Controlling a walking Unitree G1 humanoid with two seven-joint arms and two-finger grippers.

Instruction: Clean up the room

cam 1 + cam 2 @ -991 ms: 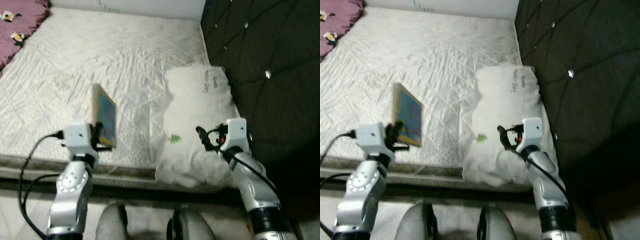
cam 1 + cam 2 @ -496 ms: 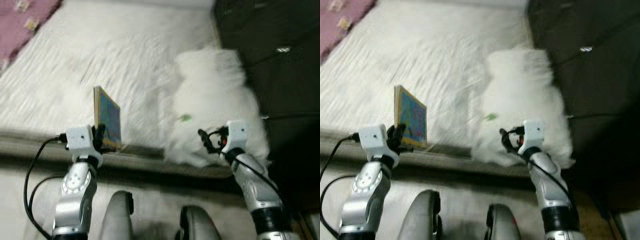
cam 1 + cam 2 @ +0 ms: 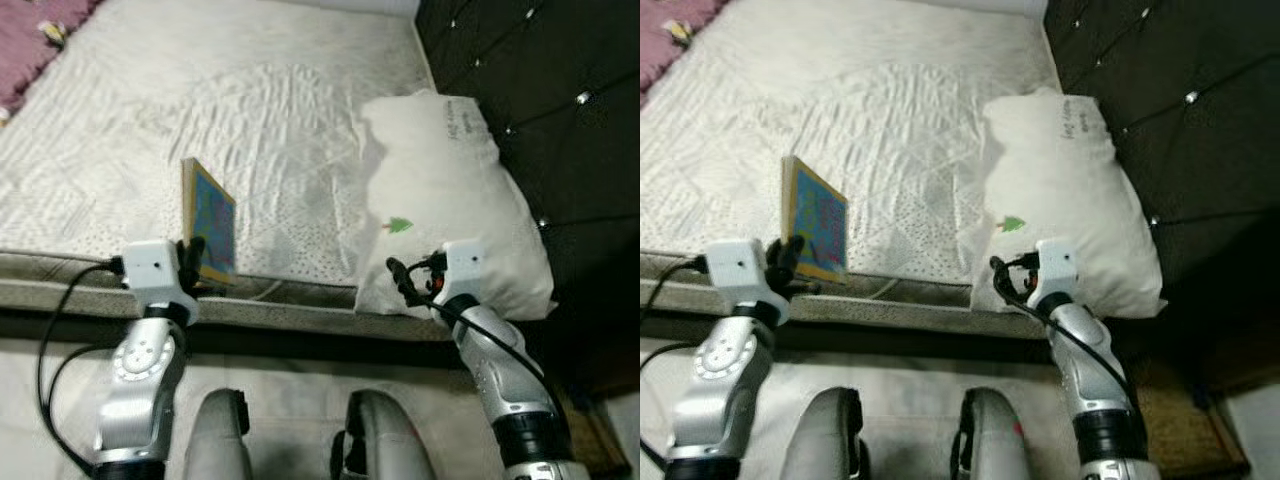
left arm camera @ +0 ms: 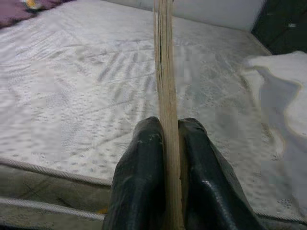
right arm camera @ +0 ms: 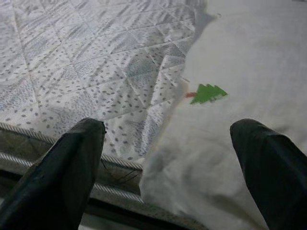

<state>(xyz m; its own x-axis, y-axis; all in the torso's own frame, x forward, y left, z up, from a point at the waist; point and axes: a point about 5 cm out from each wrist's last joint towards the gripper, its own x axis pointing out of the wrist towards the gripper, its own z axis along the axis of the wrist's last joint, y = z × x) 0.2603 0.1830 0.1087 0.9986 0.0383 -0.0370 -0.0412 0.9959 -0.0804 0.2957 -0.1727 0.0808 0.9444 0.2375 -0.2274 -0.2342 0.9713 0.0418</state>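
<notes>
Since the earlier frame the view steadies over the bed (image 3: pixel 250 110); my left gripper (image 4: pixel 165 143) pinches the book (image 3: pixel 208 220) upright for carrying, while my right gripper (image 5: pixel 168 158) is spread before the pillow (image 3: pixel 450 210)

**Nothing legible**

The white pillow (image 3: pixel 450 190) carries a short line of dark writing near its top corner, too small to read, and a small green tree mark (image 5: pixel 207 93) lower down. No other lettering shows.

Head stereo downward; wrist cameras near mattress (image 3: pixel 250 130).
</notes>
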